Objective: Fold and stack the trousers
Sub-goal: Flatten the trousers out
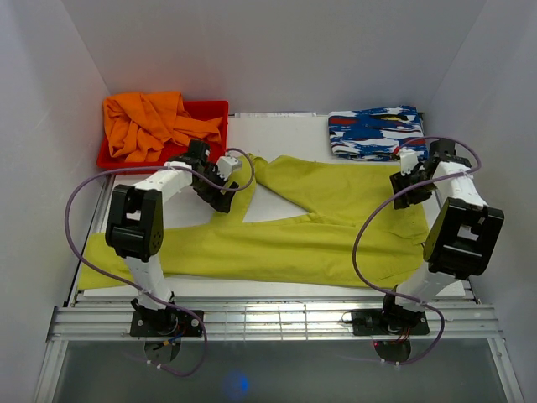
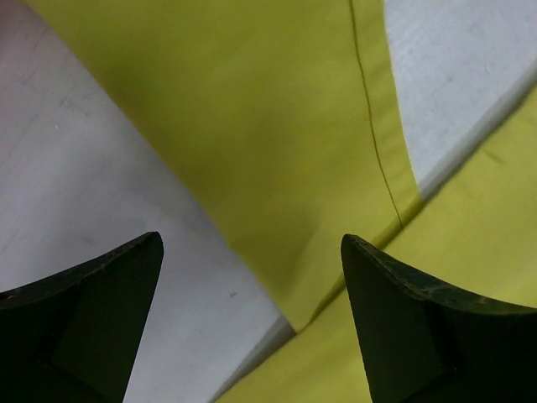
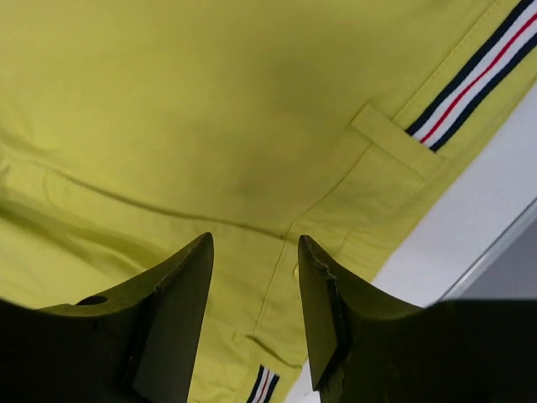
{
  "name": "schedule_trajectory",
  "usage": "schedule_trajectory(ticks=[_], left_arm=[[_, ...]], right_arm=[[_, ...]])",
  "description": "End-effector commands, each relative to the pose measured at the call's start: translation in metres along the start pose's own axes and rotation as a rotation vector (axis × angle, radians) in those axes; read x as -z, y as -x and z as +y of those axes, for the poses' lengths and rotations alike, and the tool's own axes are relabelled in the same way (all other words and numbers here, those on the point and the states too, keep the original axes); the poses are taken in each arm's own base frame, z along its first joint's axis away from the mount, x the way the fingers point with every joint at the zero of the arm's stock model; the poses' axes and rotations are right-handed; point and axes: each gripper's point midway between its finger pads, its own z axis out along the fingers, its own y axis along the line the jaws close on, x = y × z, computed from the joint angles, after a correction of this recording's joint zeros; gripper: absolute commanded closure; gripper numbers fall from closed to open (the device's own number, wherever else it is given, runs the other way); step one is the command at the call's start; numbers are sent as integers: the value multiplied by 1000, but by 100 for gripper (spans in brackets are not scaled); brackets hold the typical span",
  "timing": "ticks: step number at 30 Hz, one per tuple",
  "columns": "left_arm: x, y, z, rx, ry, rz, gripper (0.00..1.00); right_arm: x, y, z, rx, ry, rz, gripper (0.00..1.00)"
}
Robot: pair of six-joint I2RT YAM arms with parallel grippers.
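The bright yellow-green trousers (image 1: 294,248) lie spread flat on the white table (image 1: 277,134), waist to the right, legs to the left. One leg runs along the front. The other angles up to the back middle. My left gripper (image 1: 231,191) hovers open over the end of that angled leg; in the left wrist view the gripper (image 2: 250,239) has its jaws wide apart and empty above the hem corner (image 2: 319,285). My right gripper (image 1: 401,197) is open and empty above the waist; in the right wrist view the gripper (image 3: 256,238) is over the cloth near the striped waistband (image 3: 470,75).
A red bin (image 1: 214,107) with a crumpled orange garment (image 1: 151,124) stands at the back left. A folded blue, white and red patterned cloth (image 1: 373,132) lies at the back right. White walls close in three sides. A metal rail (image 1: 268,317) runs along the front edge.
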Motion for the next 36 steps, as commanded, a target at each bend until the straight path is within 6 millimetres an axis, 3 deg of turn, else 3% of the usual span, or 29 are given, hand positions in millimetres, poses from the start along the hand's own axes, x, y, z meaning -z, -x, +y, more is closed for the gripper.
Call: schedule_trajectory(ticks=[1, 3, 6, 9, 10, 13, 14, 17, 18, 22, 23, 25, 27, 32, 36], left_arm=[[-12, 27, 21, 115, 133, -85, 2], [-23, 24, 24, 125, 170, -56, 2], [-39, 18, 20, 132, 163, -26, 13], [-46, 14, 16, 152, 150, -16, 51], [-46, 12, 17, 162, 157, -5, 70], [-30, 15, 21, 139, 197, -7, 89], [-10, 24, 25, 125, 226, -45, 100], [33, 34, 42, 104, 294, -92, 100], [64, 50, 49, 82, 342, -155, 100], [155, 62, 84, 39, 532, -260, 100], [174, 54, 96, 18, 584, -251, 100], [199, 46, 98, -21, 633, -254, 100], [214, 22, 108, -42, 673, -212, 100], [229, -28, 117, -51, 751, -148, 100], [214, -53, 103, -56, 644, -111, 100]], right_arm=[[-24, 18, -19, -97, -57, -38, 50], [-41, 12, -18, -118, -46, -8, 51], [-60, -3, -13, -106, -52, 52, 52], [-74, -27, -12, -95, -70, 134, 53], [-77, -32, -14, -89, -86, 149, 54], [-84, -58, -21, -42, -137, 221, 55], [-83, -66, -25, -33, -165, 247, 55], [-79, -81, -35, -29, -202, 282, 56], [-78, -83, -37, -31, -208, 284, 56], [-72, -93, -46, -38, -220, 295, 56], [-72, -96, -46, -35, -219, 300, 57], [-69, -101, -49, -32, -230, 310, 57], [-68, -106, -50, -23, -231, 318, 57], [-63, -118, -55, -30, -229, 328, 57], [-58, -125, -53, -11, -217, 326, 59]])
